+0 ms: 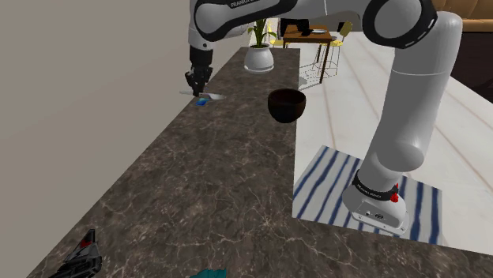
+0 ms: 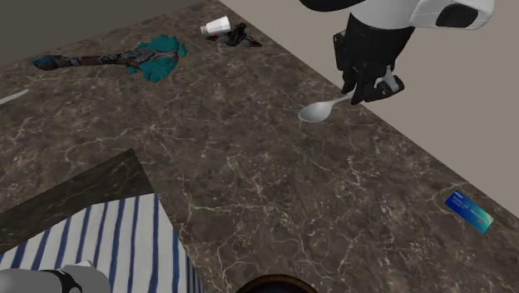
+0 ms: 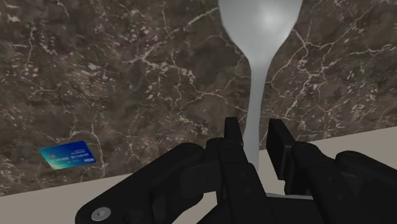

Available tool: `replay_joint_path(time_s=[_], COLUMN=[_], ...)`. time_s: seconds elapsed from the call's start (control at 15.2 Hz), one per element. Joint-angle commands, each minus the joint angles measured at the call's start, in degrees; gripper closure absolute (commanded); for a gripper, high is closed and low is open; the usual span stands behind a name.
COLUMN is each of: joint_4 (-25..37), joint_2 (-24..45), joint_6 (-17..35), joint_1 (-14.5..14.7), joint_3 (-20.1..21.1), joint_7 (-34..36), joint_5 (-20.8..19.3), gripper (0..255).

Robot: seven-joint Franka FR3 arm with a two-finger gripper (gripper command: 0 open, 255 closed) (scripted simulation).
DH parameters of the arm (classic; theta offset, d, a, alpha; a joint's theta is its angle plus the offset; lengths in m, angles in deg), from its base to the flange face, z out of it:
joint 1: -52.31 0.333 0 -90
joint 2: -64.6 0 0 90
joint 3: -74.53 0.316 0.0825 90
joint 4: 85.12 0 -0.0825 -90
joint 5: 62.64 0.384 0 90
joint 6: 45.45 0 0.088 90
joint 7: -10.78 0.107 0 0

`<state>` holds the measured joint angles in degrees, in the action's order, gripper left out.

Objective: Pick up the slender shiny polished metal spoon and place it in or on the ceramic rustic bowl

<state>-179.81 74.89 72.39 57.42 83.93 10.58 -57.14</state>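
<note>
Gripper (image 3: 257,137): jaws narrowed onto spoon (image 2: 318,111) handle | Spoon: aloft over counter (image 2: 249,166) edge, well apart from dark bowl (image 1: 286,105) | Risk: thin end-grip (slick metal) may swivel, slip mid-carry.

Counter (image 1: 197,182): dark brown stone, pale veining. Lying on it:
- dark bowl (image 1: 286,105), near the open edge
- blue card (image 3: 65,156), close to the wall edge
- white plant pot (image 1: 258,58), far end
- teal-headed, long-handled tool
- small white cup (image 2: 217,27)
</note>
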Motion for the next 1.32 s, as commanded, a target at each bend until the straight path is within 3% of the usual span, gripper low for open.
replay_joint_path(time_s=[0.0, 0.59, 1.25], joint_4=[-4.3, -19.8, -30.2], joint_2=[-3.3, -17.1, -28.3], joint_6=[0.7, 1.1, -2.0], joint_1=[-1.4, -6.4, -11.3], joint_3=[-0.6, -5.4, -13.2], joint_7=[-2.4, -13.8, -26.3], joint_5=[1.2, 5.3, 5.8], gripper=[255, 255, 255])
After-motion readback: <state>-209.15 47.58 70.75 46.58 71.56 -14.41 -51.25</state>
